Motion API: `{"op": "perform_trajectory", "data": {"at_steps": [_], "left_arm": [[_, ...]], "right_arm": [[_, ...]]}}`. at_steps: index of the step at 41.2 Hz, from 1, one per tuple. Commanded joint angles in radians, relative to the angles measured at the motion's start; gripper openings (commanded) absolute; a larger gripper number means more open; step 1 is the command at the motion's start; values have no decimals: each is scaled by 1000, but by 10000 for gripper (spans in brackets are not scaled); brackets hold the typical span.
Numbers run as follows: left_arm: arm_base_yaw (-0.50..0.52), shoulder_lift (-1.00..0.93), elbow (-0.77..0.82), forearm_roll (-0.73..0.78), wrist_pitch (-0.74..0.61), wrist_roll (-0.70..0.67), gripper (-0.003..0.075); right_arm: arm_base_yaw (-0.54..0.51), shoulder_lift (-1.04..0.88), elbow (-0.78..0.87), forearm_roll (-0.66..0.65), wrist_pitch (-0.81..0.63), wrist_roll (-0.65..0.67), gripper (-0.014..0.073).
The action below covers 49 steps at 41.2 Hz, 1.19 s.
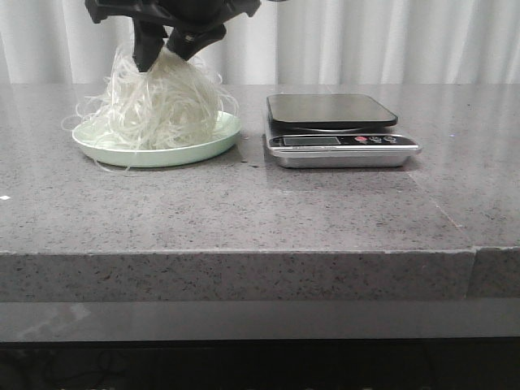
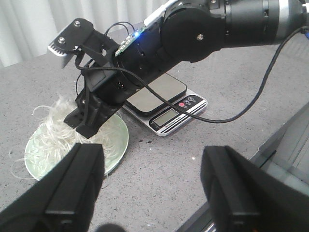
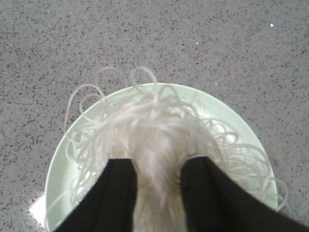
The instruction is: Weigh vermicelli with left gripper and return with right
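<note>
The vermicelli (image 1: 154, 101) is a whitish mound of thin strands on the pale green plate (image 1: 219, 138) at the left of the table. My right gripper (image 1: 166, 49) reaches over from the right and is shut on the top of the mound, with strands hanging down onto the plate. In the right wrist view the vermicelli (image 3: 154, 130) fills the gap between the black fingers (image 3: 116, 193) above the plate (image 3: 63, 164). My left gripper (image 2: 152, 188) is open and empty, above bare table in front of the plate (image 2: 118, 145). It is out of the front view.
A digital kitchen scale (image 1: 333, 110) with a dark empty platform stands right of the plate, also in the left wrist view (image 2: 159, 94). The right arm (image 2: 203, 34) and its cable cross above the scale. The table's front edge (image 1: 244, 252) is near.
</note>
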Motion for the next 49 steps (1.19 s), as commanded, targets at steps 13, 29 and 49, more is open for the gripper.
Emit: {"op": "perform_trajectory", "data": {"at_steps": [13, 29, 49], "left_arm": [[-4, -1, -26, -4, -84, -2, 491], [-4, -1, -26, -4, -84, -2, 491], [-4, -1, -26, -4, -86, -2, 491]], "right_arm": [[-13, -231, -96, -9, 131, -8, 461], [-33, -592, 189, -60, 180, -8, 461], [-44, -1058, 603, -76, 182, 45, 461]]}}
